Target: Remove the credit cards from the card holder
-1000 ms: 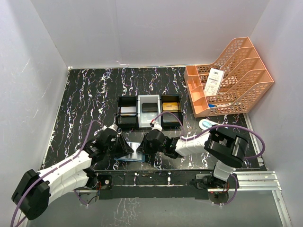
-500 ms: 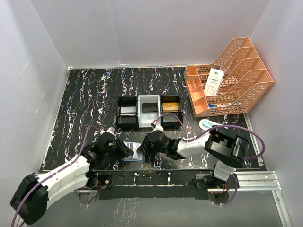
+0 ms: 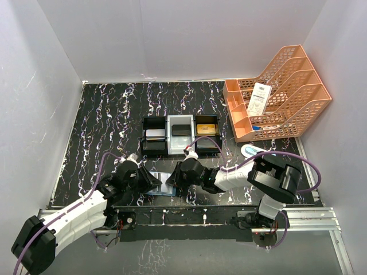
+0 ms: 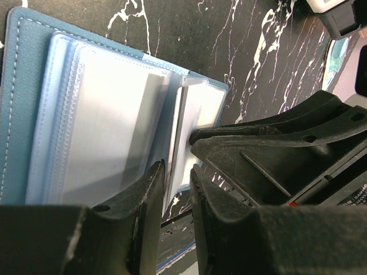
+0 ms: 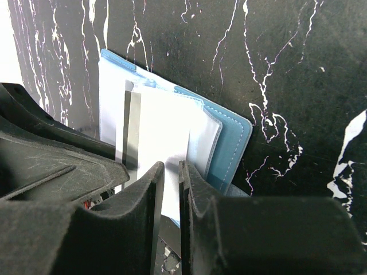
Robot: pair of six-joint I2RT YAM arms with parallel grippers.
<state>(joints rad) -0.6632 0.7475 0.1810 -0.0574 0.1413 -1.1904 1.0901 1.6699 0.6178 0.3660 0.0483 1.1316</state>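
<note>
The teal card holder [image 3: 162,188] lies open near the table's front edge, between my two grippers. Its pale clear pockets [image 4: 103,114] fan up from the blue cover [image 5: 232,137]. My left gripper [image 3: 150,180] comes in from the left. Its jaws [image 4: 178,169] stand nearly shut around the edge of a raised pocket leaf. My right gripper [image 3: 175,179] meets it from the right, jaws [image 5: 171,166] shut on a white leaf. Three credit cards lie in the tray [image 3: 143,133]: greyish [image 3: 155,134], black [image 3: 181,130] and gold [image 3: 207,129].
An orange file rack [image 3: 281,91] with a white barcoded slip [image 3: 260,98] stands at the back right. A white-and-light-blue oval case [image 3: 252,150] lies in front of it. Grey walls enclose the black marbled table [image 3: 109,120].
My left gripper has stayed at the card holder's left side, its jaws narrowing. The right gripper has stayed on the holder.
</note>
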